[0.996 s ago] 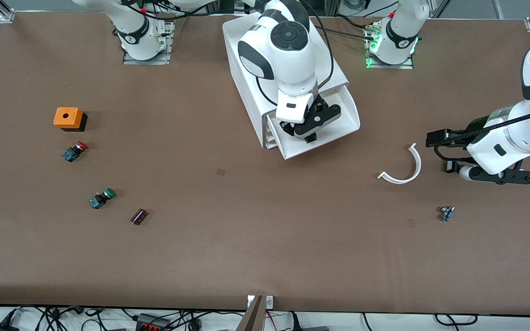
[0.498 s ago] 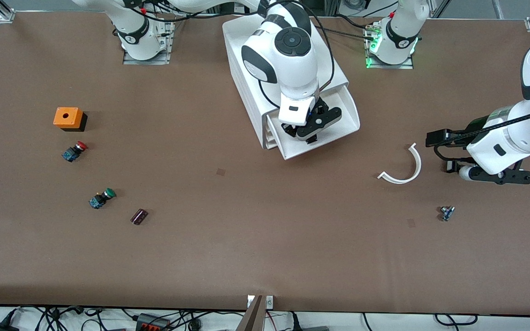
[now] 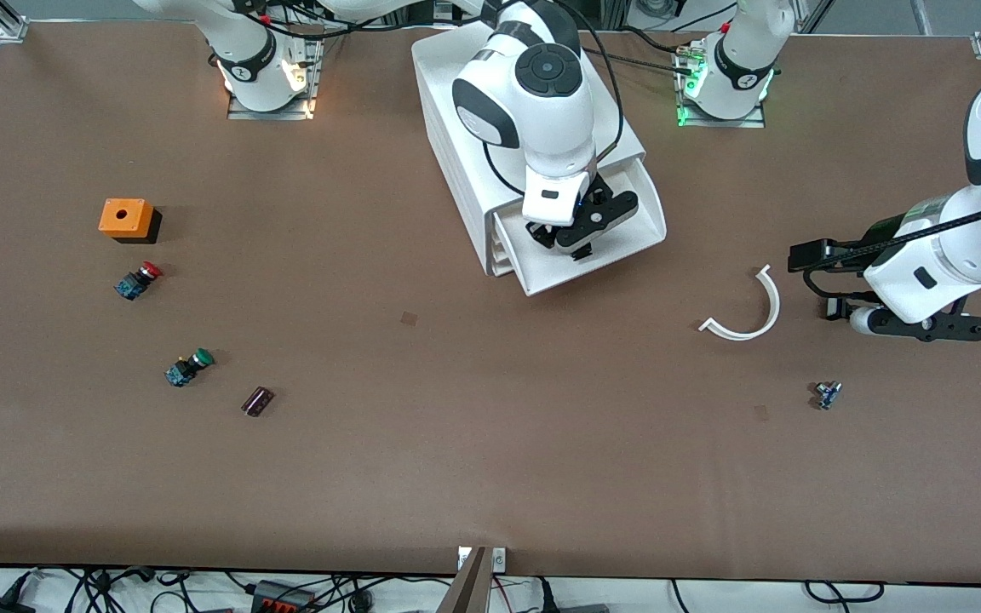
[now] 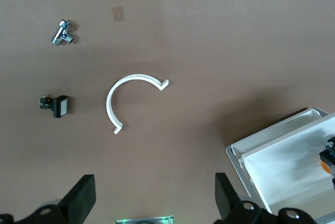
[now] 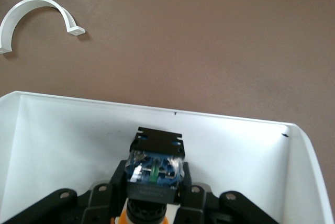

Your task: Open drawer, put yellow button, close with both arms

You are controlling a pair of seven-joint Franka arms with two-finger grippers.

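Now — yellow button (image 5: 153,169) over drawer (image 5: 63,130)

Brown table (image 3: 490,443), cables (image 3: 303,587) probably on floor below.

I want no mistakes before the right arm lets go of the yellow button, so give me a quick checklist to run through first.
1. Drawer pulled open: ok.
2. Right gripper over the drawer, inside its walls: ok.
3. Yellow button held between the fingers: ok.
4. Drawer floor under the button bare: ok in the right wrist view.
5. Button low enough to drop gently: cannot tell.
6. Left gripper waiting clear, over the table beside the white curved piece: ok.
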